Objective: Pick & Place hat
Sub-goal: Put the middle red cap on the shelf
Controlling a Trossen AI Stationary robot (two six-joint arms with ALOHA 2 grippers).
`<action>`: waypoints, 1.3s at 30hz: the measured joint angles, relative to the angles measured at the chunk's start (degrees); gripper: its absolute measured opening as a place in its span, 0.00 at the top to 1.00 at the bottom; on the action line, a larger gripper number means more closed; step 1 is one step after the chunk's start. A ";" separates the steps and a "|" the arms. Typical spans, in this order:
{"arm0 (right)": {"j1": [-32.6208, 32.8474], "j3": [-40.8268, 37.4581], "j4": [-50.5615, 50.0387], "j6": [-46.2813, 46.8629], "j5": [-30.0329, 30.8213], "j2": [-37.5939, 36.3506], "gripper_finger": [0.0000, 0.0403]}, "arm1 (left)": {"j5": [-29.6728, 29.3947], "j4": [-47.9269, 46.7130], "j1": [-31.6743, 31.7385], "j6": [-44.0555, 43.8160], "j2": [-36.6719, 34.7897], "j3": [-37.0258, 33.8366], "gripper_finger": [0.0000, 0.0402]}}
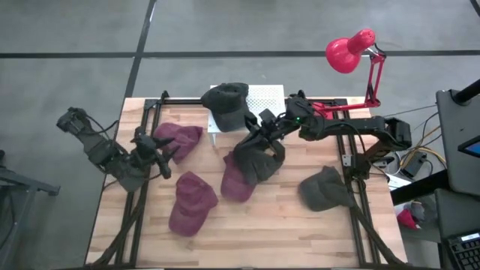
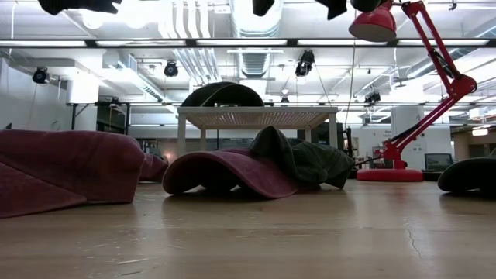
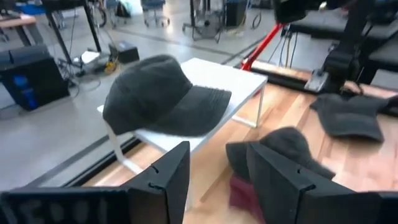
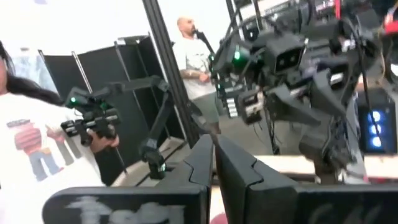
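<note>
A light wooden table [image 1: 262, 225] carries a scatter of caps: three maroon hats [image 1: 180, 140] [image 1: 191, 202] [image 1: 237, 180] across its left and middle, a dark hat [image 1: 259, 159] overlapping the middle maroon one, and another dark hat [image 1: 324, 189] near the right edge. At the back stand a small white perforated stand [image 1: 264, 97], topped by a dark cap [image 1: 227, 105], and a red desk lamp [image 1: 352, 52].
</note>
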 joint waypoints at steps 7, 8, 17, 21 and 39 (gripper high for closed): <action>1.33 0.00 -15.11 -2.60 0.73 -0.23 0.96 | 8.33 -0.02 4.11 5.06 -0.70 -0.02 0.59; 2.04 0.00 -18.12 -4.10 2.39 -0.23 0.96 | 9.13 -0.01 4.10 6.69 -0.72 -0.02 0.59; 11.14 -0.02 -36.53 -17.02 25.73 -0.23 0.96 | 18.64 -0.05 3.15 11.24 0.82 -0.11 0.59; 14.19 -0.04 -37.38 -17.14 28.45 -0.58 0.96 | 25.32 -0.13 1.94 9.69 4.53 -0.13 0.59; 36.14 -0.04 -43.08 -15.96 54.82 0.54 0.96 | 46.32 -0.25 -6.97 -13.45 26.89 2.03 0.59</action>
